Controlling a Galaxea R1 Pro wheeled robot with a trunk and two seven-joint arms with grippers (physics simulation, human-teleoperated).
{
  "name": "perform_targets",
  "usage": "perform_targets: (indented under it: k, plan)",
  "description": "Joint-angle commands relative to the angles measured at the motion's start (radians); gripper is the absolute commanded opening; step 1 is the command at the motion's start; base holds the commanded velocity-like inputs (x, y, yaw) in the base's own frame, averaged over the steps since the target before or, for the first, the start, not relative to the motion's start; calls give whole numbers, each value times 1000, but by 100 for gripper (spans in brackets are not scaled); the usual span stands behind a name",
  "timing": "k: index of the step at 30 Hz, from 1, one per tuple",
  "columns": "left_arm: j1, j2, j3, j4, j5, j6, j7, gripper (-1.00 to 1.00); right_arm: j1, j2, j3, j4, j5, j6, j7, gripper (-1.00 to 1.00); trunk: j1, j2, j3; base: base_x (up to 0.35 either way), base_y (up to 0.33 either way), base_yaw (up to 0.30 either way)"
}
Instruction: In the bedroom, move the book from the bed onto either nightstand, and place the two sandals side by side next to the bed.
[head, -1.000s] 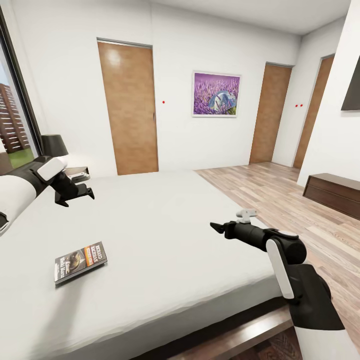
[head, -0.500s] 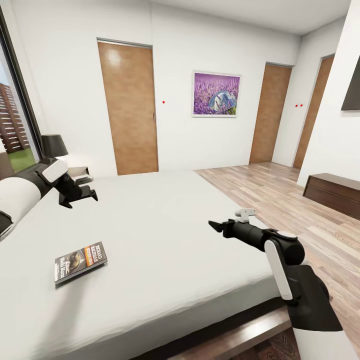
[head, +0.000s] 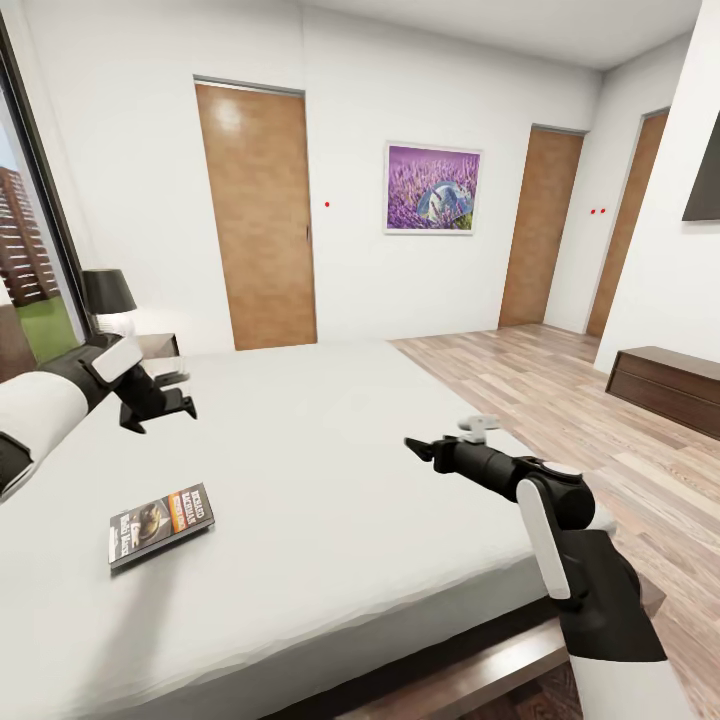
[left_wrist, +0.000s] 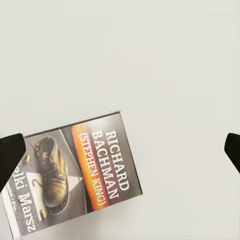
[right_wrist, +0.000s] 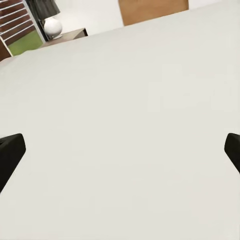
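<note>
The book (head: 160, 524) lies flat on the bed (head: 330, 450), at about 6 o'clock from the left gripper (head: 158, 408), which hangs above the bed with air between them. The book's long side runs from 8 o'clock to 2 o'clock. The left arm is nearer to it. The right gripper (head: 418, 449) is well apart at 3 o'clock. Both jaws are wide open and hold nothing.
</note>
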Motion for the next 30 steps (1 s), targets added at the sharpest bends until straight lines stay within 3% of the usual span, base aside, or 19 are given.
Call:
perform_targets:
  k: [1,10,21,30]
  plan:
    - [7,1,-4,-3,10,3,8,100,-1,5,0,-1,0,5,2,100,0,-1,-1,0,0,0]
    - [59,4,-5,-6,9,3,4,100,-1,29,23,-1,1,3,-4,100,0,-1,-1,0,0,0]
    - [109,6,-5,-11,8,3,4,100,0,33,32,-1,1,1,-6,100,0,-1,-1,0,0,0]
    - [181,12,-5,-12,8,-41,1,100,1,33,33,-1,1,-3,-4,100,0,-1,-1,0,0,0]
